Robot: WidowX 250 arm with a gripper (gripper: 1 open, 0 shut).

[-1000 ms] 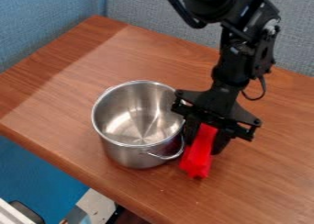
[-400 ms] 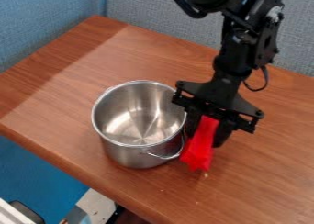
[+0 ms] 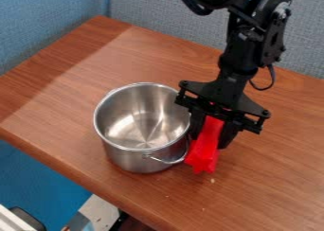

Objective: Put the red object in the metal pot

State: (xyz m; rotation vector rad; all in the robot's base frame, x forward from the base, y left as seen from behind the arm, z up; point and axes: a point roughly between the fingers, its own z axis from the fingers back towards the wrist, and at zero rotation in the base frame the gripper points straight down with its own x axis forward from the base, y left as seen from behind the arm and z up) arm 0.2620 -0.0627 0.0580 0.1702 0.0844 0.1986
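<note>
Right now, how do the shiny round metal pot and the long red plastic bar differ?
The shiny round metal pot is wide and hollow; the long red plastic bar is narrow. The pot is silver and reflective, the bar bright red. The pot stands ungripped; the gripper holds the bar.

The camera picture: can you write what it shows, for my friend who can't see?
Black robot jaws hold a bright red bar right beside a shiny, round metal pot. The bar is outside the pot, over a brown wooden table. Blue-gray walls stand behind.
</note>
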